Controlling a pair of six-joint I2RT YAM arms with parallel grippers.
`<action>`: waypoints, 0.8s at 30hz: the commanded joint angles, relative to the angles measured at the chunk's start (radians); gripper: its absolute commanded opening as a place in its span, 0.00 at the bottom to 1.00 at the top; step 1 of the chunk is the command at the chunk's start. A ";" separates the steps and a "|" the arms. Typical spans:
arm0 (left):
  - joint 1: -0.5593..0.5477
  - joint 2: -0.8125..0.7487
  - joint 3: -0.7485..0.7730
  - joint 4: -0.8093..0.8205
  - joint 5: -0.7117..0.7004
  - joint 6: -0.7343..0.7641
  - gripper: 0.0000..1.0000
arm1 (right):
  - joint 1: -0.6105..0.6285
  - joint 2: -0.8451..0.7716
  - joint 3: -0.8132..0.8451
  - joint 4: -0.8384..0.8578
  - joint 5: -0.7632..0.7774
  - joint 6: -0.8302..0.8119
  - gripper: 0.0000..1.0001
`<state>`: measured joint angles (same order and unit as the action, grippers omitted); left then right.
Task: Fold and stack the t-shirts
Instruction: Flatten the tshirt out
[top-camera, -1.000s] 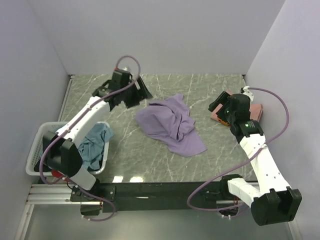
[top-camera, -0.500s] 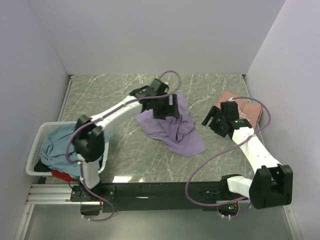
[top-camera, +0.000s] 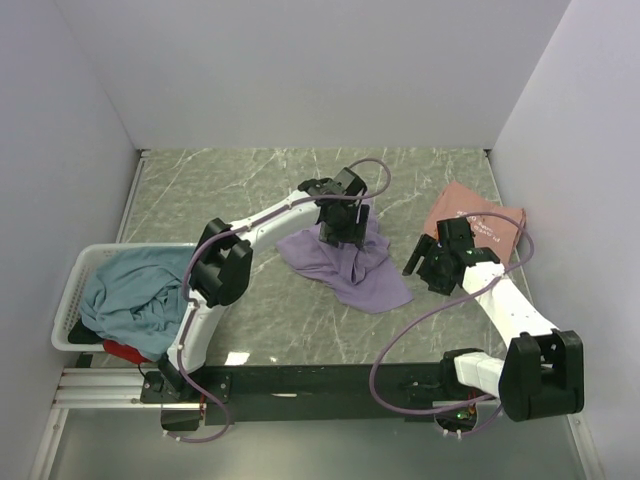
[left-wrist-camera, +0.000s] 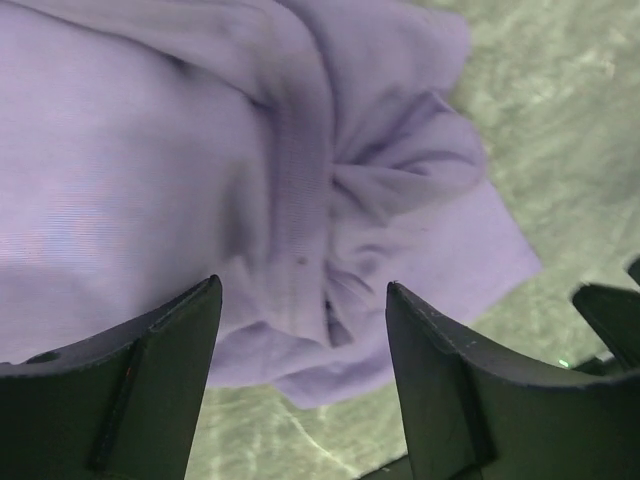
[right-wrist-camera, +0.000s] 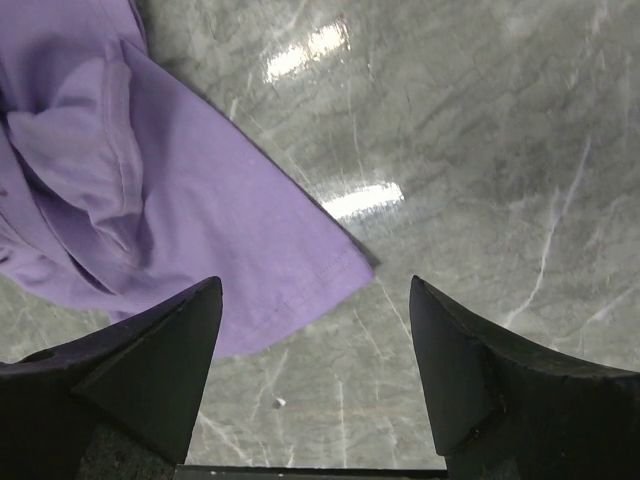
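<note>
Starting with the top view, the left gripper is seen directly over the far part of the lavender t-shirt, which lies crumpled on the desk. From below this gripper the cloth runs toward the arm bases and to the right, and its long axis is slanted that way. The right gripper is held just beside the shirt's right edge, apart from the cloth, so the left gripper is judged the nearer. Beyond the right gripper a salmon-pink t-shirt is laid on the desk. Well to the left of both, a teal t-shirt is heaped in the basket, with a red t-shirt showing at its near edge.

In the left wrist view, the left gripper is shown wide open with nothing held. Bunched lavender folds and a seam are seen straight below the gap. Contact with the cloth cannot be told.

In the right wrist view, the right gripper is likewise spread wide and empty. A straight hemmed corner of the lavender t-shirt is seen just ahead and to its left.
</note>
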<state>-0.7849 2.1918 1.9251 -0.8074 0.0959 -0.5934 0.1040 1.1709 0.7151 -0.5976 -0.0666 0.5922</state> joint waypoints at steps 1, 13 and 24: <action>-0.001 -0.007 0.045 -0.007 -0.079 0.052 0.72 | -0.006 -0.045 -0.008 -0.010 0.010 -0.014 0.82; -0.001 0.082 0.084 0.060 -0.032 0.070 0.70 | -0.006 0.009 0.043 0.032 -0.013 -0.015 0.81; 0.019 0.020 -0.023 0.085 -0.073 0.043 0.07 | -0.006 0.213 0.239 0.139 -0.067 -0.029 0.81</action>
<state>-0.7784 2.3051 1.9450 -0.7586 0.0345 -0.5365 0.1040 1.3388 0.8707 -0.5468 -0.1032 0.5808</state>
